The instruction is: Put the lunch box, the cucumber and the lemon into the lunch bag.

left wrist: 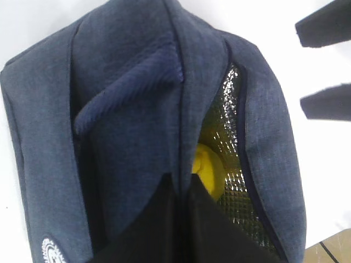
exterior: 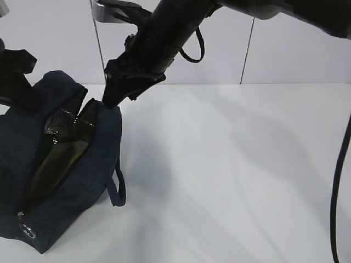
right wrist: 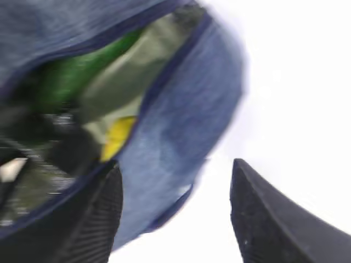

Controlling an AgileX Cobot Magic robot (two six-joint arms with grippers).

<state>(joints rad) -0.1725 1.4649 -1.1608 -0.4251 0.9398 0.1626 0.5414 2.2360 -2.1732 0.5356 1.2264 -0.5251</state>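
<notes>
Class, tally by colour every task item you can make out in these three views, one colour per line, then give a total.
Navy: 1, the lunch bag
Yellow: 1, the lemon inside the bag
Green: 1, a green item inside the bag; too blurred to tell cucumber from lunch box lid
Total: 3

I can't read any text from here. The lunch bag (left wrist: 126,109) carries a small round white patch (left wrist: 53,251) near its lower corner in the left wrist view, with fine print around its edge, but it is too small and blurred to make out.
</notes>
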